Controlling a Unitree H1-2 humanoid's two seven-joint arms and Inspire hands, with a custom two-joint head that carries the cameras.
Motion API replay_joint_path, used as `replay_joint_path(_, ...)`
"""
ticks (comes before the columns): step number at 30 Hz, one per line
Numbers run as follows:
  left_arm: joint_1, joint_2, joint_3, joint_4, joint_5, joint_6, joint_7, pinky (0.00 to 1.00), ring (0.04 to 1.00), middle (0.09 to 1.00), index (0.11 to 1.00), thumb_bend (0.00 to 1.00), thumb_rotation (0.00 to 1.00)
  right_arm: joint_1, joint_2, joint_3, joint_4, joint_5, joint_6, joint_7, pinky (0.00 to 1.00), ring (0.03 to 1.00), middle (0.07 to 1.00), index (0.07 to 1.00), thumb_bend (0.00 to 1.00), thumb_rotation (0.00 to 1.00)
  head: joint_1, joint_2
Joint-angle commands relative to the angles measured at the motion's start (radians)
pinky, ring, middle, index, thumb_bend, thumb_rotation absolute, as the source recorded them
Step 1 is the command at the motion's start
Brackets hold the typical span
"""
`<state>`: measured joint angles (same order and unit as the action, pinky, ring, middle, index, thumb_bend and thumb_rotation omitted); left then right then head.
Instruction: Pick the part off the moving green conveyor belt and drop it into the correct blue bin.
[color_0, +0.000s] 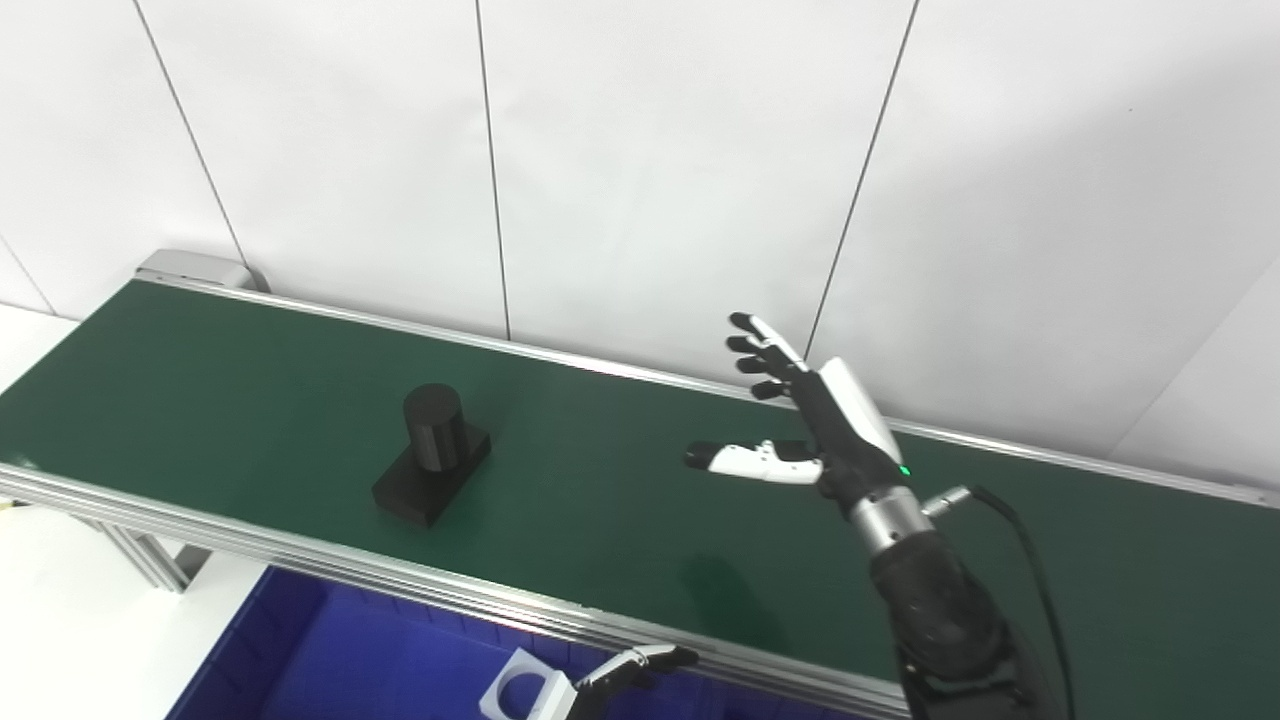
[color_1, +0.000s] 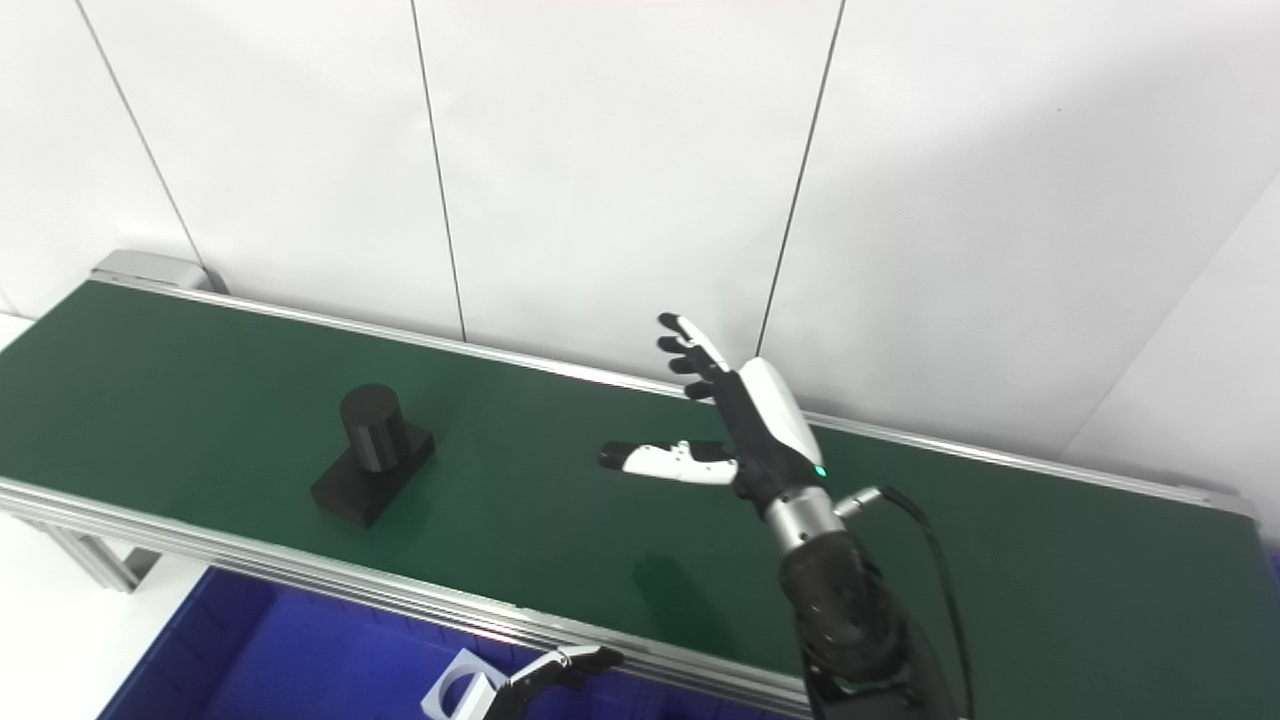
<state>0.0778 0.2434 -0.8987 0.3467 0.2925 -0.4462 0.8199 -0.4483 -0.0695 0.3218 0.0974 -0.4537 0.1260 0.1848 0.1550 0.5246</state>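
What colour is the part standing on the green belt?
Black, both its flat base and its round top. The part shows best in the left eye view.

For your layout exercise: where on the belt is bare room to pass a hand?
Bare belt lies left of the black part, and between it and the open right hand. Belt right of that arm is bare too. The left hand is above the blue bin.

Two head cameras side by side, looking down and forward across the green conveyor belt (color_0: 620, 500) toward the white wall (color_0: 650, 150). Medium range. Right eye view sits slightly rightward; both share belt, wall, blue bin (color_1: 300, 660) below.
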Motion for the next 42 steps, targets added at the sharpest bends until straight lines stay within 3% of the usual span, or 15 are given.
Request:
replay_joint_path(1, -0.019, -0.005, 0.004, -0.006, 0.013, -0.024, 0.017, 0.67, 0.736, 0.762, 0.736, 0.95, 0.32, -0.062, 0.020, 0.007, 0.004, -0.010, -0.026, -0.019, 0.66, 0.781, 0.870, 0.936, 0.96, 0.63, 0.000, 0.001)
replay_joint_path(9, -0.036, -0.006, -0.020, 0.009, 0.030, -0.024, 0.049, 0.67, 0.733, 0.758, 0.741, 0.93, 0.34, -0.137, 0.057, 0.037, 0.093, -0.014, -0.003, -0.004, 0.74, 0.842, 0.890, 0.948, 0.97, 0.65, -0.003, 0.003)
replay_joint_path(17, -0.029, 0.004, -0.023, -0.006, 0.047, -0.024, 0.045, 0.67, 0.736, 0.761, 0.748, 0.92, 0.37, -0.191, 0.119, 0.057, 0.203, -0.015, -0.007, -0.017, 0.70, 0.818, 0.878, 0.941, 0.97, 0.59, 0.002, 0.009)
replay_joint_path(31, -0.028, 0.003, -0.039, -0.014, 0.056, -0.024, 0.068, 0.67, 0.728, 0.753, 0.746, 0.93, 0.39, -0.254, 0.198, 0.124, 0.337, -0.071, -0.017, -0.045, 0.62, 0.790, 0.900, 0.944, 0.98, 0.60, -0.002, 0.025)
replay_joint_path(35, -0.037, 0.007, -0.059, -0.009, 0.063, -0.024, 0.090, 0.67, 0.729, 0.754, 0.745, 0.92, 0.37, -0.259, 0.219, 0.138, 0.372, -0.085, -0.015, -0.060, 0.64, 0.789, 0.892, 0.941, 0.97, 0.60, -0.005, 0.028)
replay_joint_path(42, -0.025, 0.010, -0.048, -0.027, 0.044, -0.024, 0.058, 0.66, 0.730, 0.758, 0.750, 0.92, 0.37, -0.246, 0.268, 0.156, 0.403, -0.099, -0.003, -0.084, 0.67, 0.811, 0.890, 0.937, 0.93, 0.56, -0.007, 0.041)
